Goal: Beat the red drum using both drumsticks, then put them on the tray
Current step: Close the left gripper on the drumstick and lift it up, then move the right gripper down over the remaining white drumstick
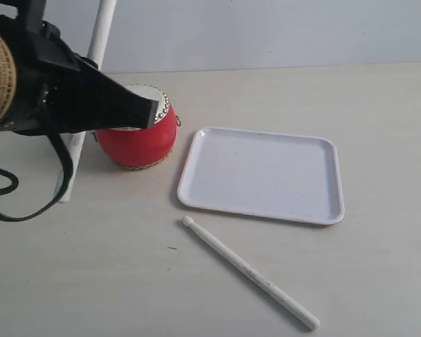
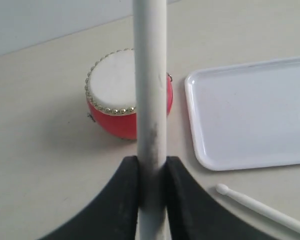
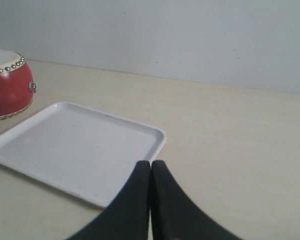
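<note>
– On the pale tabletop, left of centre, where exactly is the drum?

– The squat glossy red drum (image 1: pixel 137 144) with its cream skin and ring of metal studs stands upright just left of the flat white rectangular plastic tray (image 1: pixel 259 175), near it but not touching.

– And the sticks?

– One long off-white drumstick (image 2: pixel 150 75) is clamped between the black fingers (image 2: pixel 125 200) of the left gripper (image 2: pixel 151 165), standing nearly upright. From the wrist it crosses in front of the drum. Its shaft has faint grey smudges near the grip, nothing legible. The other drumstick (image 1: pixel 249 272) lies diagonally on the table in front of the tray, apart from it, with its rounded tip pointing toward the drum side.

– The right gripper?

– The right gripper (image 3: pixel 150 167) has its fingers pressed together with nothing between them, well above the tabletop.

– Any writing?

– A tan band (image 1: pixel 0 77) on the left arm may carry print, but it is too blurred to read.
</note>
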Controlling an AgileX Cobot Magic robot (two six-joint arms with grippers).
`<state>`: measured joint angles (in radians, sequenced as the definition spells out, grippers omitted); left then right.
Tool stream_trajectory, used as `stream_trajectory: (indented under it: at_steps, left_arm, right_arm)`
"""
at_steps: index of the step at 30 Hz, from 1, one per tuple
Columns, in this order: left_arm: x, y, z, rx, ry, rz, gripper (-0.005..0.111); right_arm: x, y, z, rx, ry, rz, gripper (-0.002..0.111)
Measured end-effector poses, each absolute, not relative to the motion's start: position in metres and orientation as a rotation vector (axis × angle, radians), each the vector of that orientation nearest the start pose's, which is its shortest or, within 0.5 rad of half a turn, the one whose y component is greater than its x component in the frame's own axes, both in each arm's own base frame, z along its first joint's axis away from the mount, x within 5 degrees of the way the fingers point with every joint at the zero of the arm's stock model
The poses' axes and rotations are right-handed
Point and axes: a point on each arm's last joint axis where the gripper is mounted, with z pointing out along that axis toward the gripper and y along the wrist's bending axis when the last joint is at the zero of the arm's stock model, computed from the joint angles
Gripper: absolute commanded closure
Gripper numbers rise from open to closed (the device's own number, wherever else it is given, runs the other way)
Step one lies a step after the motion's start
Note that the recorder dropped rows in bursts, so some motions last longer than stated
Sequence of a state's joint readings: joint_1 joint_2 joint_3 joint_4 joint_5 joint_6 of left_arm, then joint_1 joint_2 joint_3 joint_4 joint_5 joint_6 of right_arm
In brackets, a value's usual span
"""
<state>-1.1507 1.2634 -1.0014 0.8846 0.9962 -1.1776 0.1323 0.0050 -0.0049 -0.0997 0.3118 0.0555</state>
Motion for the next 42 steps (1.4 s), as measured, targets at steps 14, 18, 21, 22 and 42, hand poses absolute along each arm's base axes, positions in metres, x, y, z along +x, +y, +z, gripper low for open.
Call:
stream_trajectory:
  at_steps: [14, 18, 21, 22, 42]
  left_arm:
    - [0.127, -0.136, 0.33, 0.325, 2.107, -0.088, 0.107]
    - [0.119, -0.124, 0.33, 0.337, 2.065, -0.169, 0.107]
    - [0.115, -0.116, 0.333, 0.333, 2.036, -0.216, 0.107]
    - [0.114, -0.113, 0.335, 0.328, 2.028, -0.229, 0.107]
    - [0.108, -0.094, 0.31, 0.287, 2.029, -0.202, 0.107]
  right_arm:
    - [0.054, 0.004, 0.187, -0.132, 1.789, 0.039, 0.108]
    - [0.054, 0.004, 0.187, -0.132, 1.789, 0.039, 0.108]
    - [0.055, 0.005, 0.188, -0.134, 1.769, 0.039, 0.108]
    - [0.055, 0.005, 0.19, -0.136, 1.748, 0.04, 0.108]
    - [0.048, 0.019, 0.239, -0.077, 1.238, 0.384, 0.108]
